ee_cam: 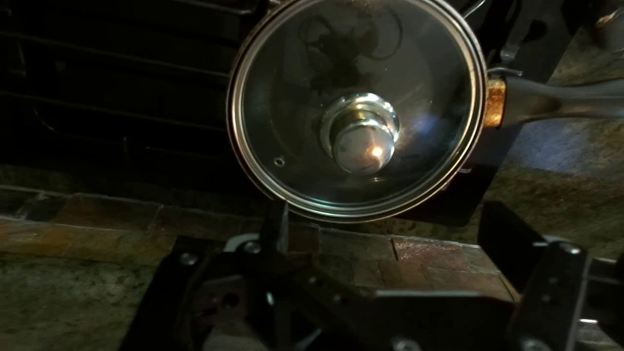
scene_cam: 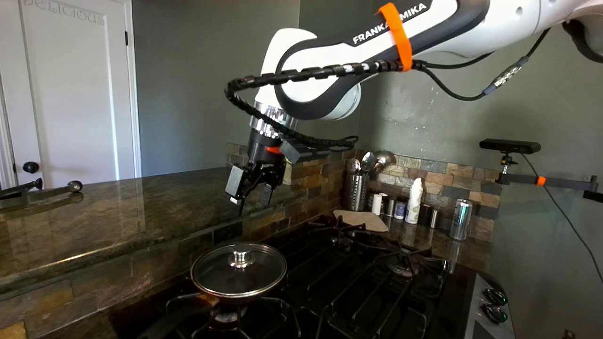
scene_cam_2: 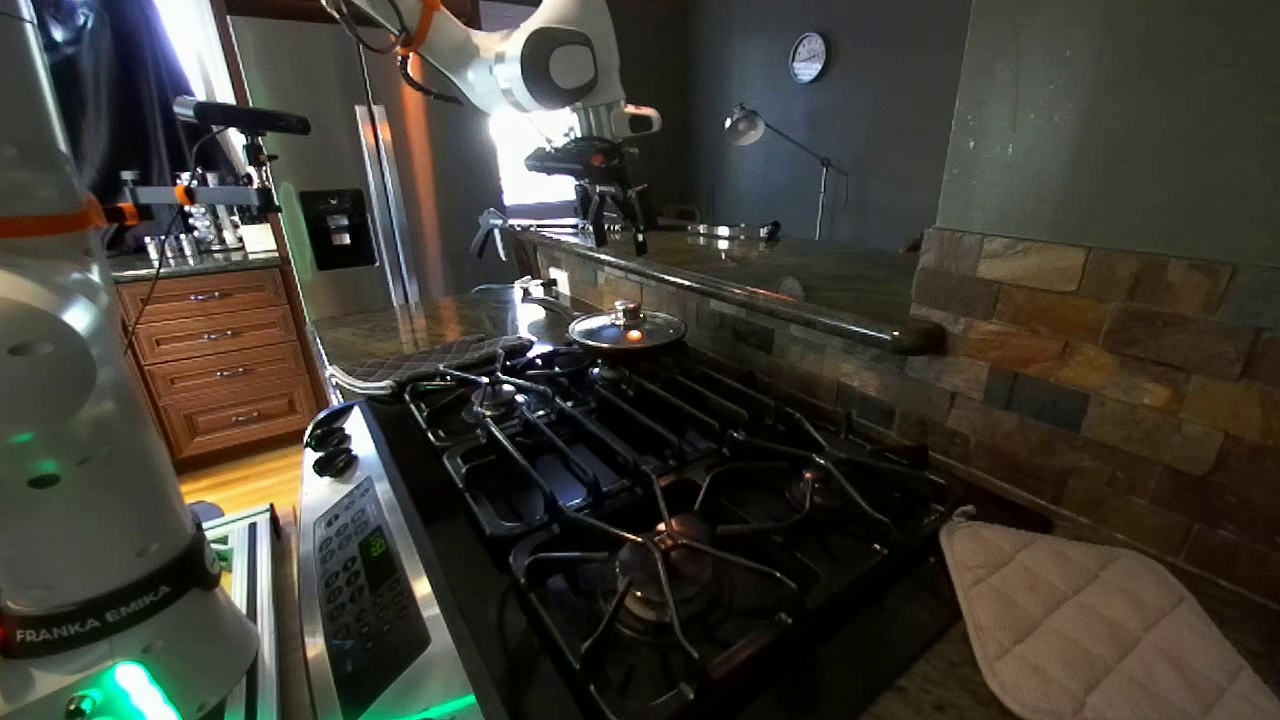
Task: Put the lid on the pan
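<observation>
The lid (scene_cam: 239,270) sits on the pan (ee_cam: 551,100), seemingly level, so the task looks done. Higher than the pan, the gripper (scene_cam: 255,208) hangs with its jaws apart, holding nothing; perhaps only withdrawing remains.

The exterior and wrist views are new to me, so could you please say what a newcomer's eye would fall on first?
Probably the white robot arm, spanning the upper right of an exterior view with an orange strap around it. Beneath it hangs the open gripper, holding nothing. Then the glass lid, on the pan on the stovetop, its shiny knob prominent in the wrist view.
</observation>
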